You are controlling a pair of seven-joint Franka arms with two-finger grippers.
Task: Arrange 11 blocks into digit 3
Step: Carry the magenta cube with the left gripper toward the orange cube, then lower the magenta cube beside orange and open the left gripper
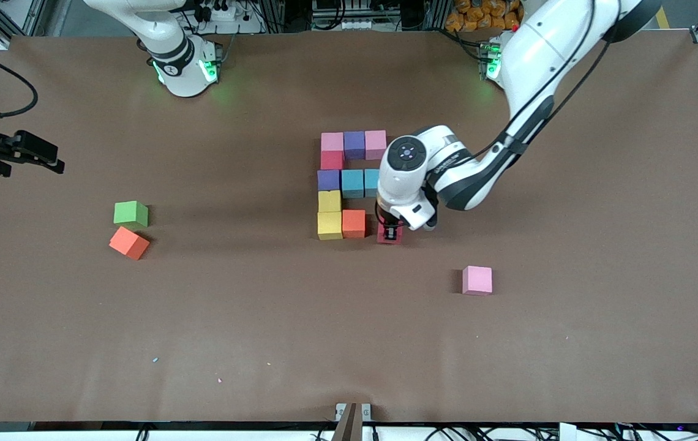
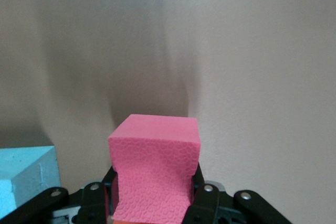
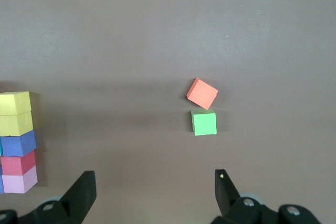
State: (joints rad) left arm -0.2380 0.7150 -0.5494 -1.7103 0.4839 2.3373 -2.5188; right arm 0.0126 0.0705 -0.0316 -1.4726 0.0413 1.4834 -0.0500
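The left gripper [image 1: 390, 233] is clamping a crimson block [image 1: 389, 236] beside the orange block [image 1: 353, 223] mid-tabletop. The right gripper [image 3: 153, 188] is waiting, fingers apart, over the table's right-arm end.

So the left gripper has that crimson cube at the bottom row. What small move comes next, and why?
Probably move the left gripper in toward the orange cube and lower it. Its fingers are shut on the crimson cube, which is still above the table with a gap to the orange cube, not yet completing the bar nearest the front camera. The right gripper waits open.
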